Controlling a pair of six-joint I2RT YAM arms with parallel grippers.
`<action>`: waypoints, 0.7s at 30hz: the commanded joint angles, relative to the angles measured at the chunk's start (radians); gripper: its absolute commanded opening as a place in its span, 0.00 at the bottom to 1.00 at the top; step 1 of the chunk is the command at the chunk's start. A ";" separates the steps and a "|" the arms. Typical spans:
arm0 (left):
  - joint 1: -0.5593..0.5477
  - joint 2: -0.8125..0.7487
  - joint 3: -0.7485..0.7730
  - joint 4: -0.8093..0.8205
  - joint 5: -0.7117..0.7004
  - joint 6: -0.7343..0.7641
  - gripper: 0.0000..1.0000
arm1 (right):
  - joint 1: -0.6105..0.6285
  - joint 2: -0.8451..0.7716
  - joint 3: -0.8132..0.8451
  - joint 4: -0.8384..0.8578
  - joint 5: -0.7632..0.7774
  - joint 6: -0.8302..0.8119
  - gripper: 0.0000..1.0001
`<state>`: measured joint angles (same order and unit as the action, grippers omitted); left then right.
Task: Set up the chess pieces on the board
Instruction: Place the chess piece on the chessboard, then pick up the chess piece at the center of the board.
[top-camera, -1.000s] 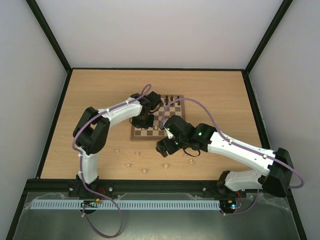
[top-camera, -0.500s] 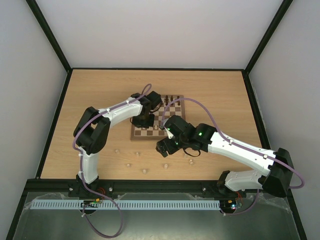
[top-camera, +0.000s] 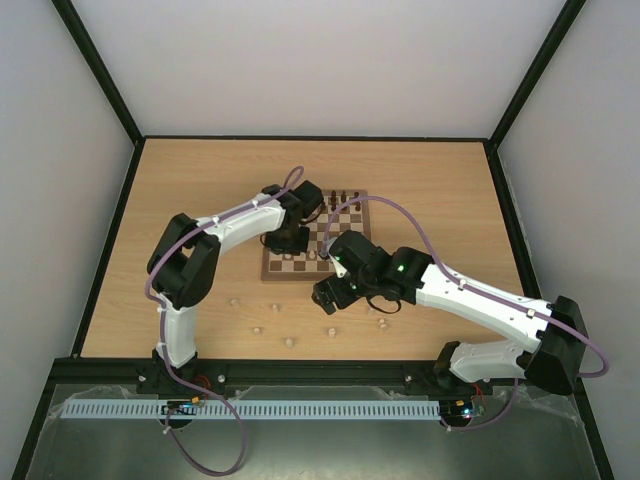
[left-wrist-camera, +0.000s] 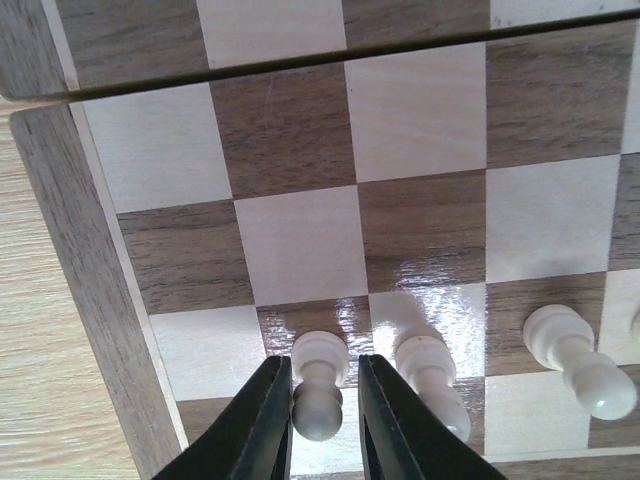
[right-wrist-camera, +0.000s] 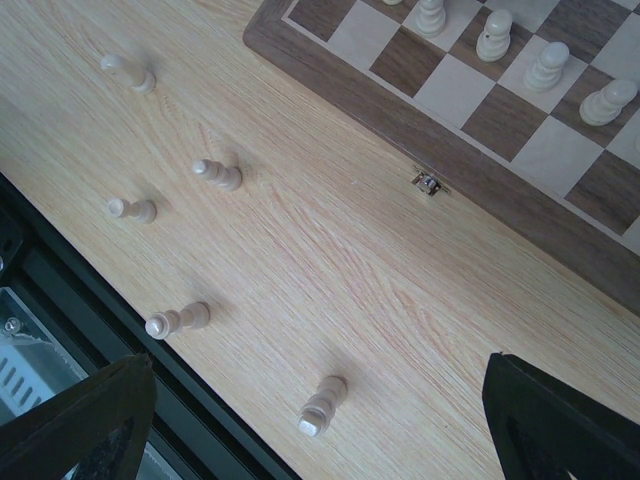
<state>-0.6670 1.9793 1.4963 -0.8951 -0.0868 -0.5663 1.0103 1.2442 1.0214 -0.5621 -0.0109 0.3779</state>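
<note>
The board (left-wrist-camera: 290, 130) fills the left wrist view. On a dark square near its left border a pale pawn (left-wrist-camera: 320, 352) stands upright. My left gripper (left-wrist-camera: 322, 372) straddles it, slightly open, with a thin gap at the right finger. Two more pale pieces (left-wrist-camera: 425, 362) stand to its right in the same row. In the top view the left gripper (top-camera: 290, 240) is over the near left of the board (top-camera: 280, 272). My right gripper (right-wrist-camera: 318, 360) hangs wide open and empty over the table. A pale piece (right-wrist-camera: 322, 404) stands upright below it.
Several pale pieces (right-wrist-camera: 178, 320) stand scattered on the table between the board's front latch (right-wrist-camera: 428, 182) and the near edge. Dark pieces (top-camera: 340, 195) stand along the board's far row. The black table rim (right-wrist-camera: 90, 300) runs close to the loose pieces.
The left jaws have parted a little from the pawn, which stays standing on its square. Neither arm has visibly shifted.
</note>
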 joint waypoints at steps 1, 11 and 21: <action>0.004 0.006 0.043 -0.035 -0.004 0.002 0.22 | 0.008 -0.017 -0.018 -0.021 0.000 -0.002 0.90; 0.017 -0.086 0.092 -0.109 -0.090 -0.009 0.37 | 0.007 -0.022 -0.020 -0.024 0.004 -0.002 0.91; 0.020 -0.429 0.081 -0.102 -0.101 -0.003 0.68 | 0.007 0.009 -0.008 -0.031 0.012 0.004 0.98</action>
<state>-0.6468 1.7081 1.5925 -0.9863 -0.1837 -0.5720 1.0103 1.2434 1.0168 -0.5621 -0.0097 0.3794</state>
